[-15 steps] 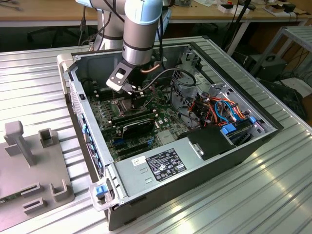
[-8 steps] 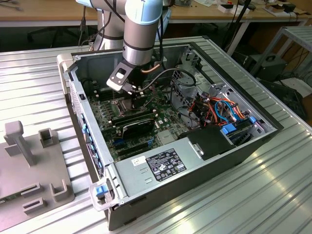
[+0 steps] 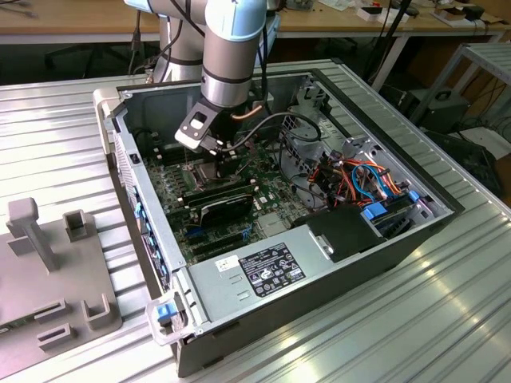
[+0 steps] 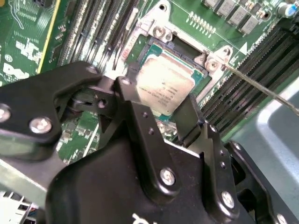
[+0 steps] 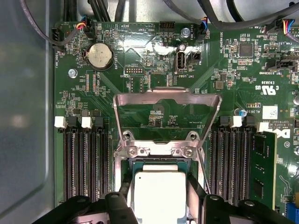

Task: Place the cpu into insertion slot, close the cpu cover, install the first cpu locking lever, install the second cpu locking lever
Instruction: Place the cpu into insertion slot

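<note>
In both wrist views the cpu (image 4: pixel 168 81) (image 5: pixel 161 196), a silvery square chip, lies level in the insertion slot (image 4: pixel 181 46) or just over it. My gripper (image 4: pixel 156 93) (image 5: pixel 160 190) (image 3: pixel 209 155) straddles it. One black finger (image 4: pixel 135 109) presses one edge and the other finger (image 5: pixel 196 189) presses the opposite edge. The cpu cover (image 5: pixel 168 99) stands swung open behind the slot, its window showing green board. A thin locking lever (image 4: pixel 261 88) sticks out beside the slot, unlatched.
The green motherboard (image 3: pixel 172 187) lies inside an open computer case (image 3: pixel 319 263) on a ribbed metal table. Black memory slots (image 5: pixel 86 163) flank the socket, with one memory stick (image 5: pixel 262 168) fitted. Cables (image 3: pixel 359 179) and a power supply (image 3: pixel 263 271) crowd the exterior view's right. A grey fixture (image 3: pixel 48 263) sits at its left.
</note>
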`<state>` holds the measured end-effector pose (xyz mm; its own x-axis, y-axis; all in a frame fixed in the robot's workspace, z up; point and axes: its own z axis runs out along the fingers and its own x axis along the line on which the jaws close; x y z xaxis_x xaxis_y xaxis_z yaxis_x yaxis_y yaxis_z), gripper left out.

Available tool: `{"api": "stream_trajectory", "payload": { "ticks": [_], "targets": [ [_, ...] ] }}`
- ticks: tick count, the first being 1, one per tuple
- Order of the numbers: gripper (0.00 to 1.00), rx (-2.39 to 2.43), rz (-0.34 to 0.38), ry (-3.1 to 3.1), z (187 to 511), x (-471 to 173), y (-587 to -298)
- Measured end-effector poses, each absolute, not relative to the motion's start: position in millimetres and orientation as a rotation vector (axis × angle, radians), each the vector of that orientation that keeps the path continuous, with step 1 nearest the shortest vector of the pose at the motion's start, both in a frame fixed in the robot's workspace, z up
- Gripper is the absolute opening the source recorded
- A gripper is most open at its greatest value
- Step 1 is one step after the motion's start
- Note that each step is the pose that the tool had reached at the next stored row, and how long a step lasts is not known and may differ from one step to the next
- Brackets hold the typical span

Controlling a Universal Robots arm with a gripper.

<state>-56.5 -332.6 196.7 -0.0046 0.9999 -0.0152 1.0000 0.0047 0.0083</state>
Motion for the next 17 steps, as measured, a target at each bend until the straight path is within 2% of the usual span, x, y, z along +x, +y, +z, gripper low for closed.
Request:
{"api": "stream_trajectory", "payload": {
  "ticks": [8, 17],
  "targets": [
    [0.62, 2.205, -0.009, 2.215, 199, -57, -333],
    [0.62, 2.206, -0.013, 2.216, 221, -57, -333]
  ]
}}
